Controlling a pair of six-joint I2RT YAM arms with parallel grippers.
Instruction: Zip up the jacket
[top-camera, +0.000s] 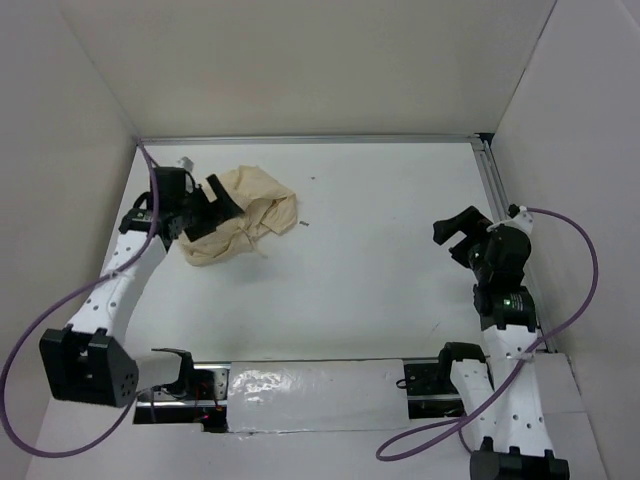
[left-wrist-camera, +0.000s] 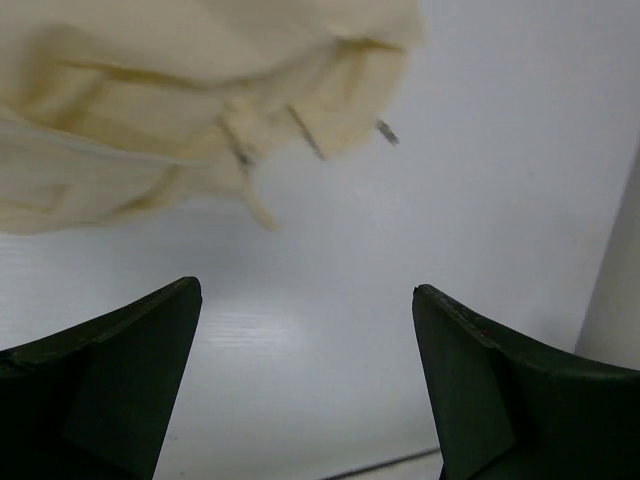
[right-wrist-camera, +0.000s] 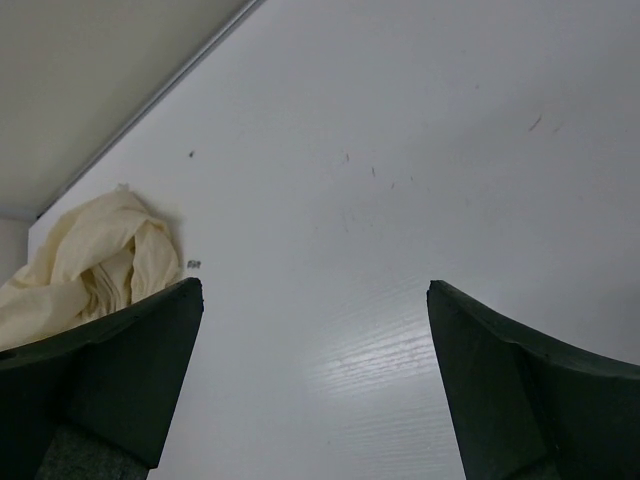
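The table (top-camera: 380, 270) is a plain white, matte sheet with a few faint scuffs. Pale beige walls (top-camera: 300, 60) close it in on three sides. A thin metal rail (top-camera: 310, 139) runs along the table's edge just behind the jacket (top-camera: 255, 215), and a strip of crinkled silver tape (top-camera: 310, 385) lies along the edge well in front of the jacket.

There is one jacket, a cream, wrinkled heap bunched on itself with a few thin cords trailing from its folds, so its zip line cannot be made out. One small grey bit (top-camera: 303, 225) lies on the bare table just to the right of the jacket, apart from the cloth.

There are two white arms, each with one black claw, and two purple cables (top-camera: 30, 340), one looping from each arm. The left claw (top-camera: 210, 208) is at the jacket's left edge, its jaws spread wide. In its wrist view only bare table shows between its fingers (left-wrist-camera: 120, 380), with the jacket (left-wrist-camera: 180, 110) just ahead of them and nothing pinched. The right claw (top-camera: 452, 235) is well to the right of the jacket, also spread wide with only bare table between its fingers (right-wrist-camera: 110, 380). The jacket (right-wrist-camera: 90, 260) shows far off to their left.
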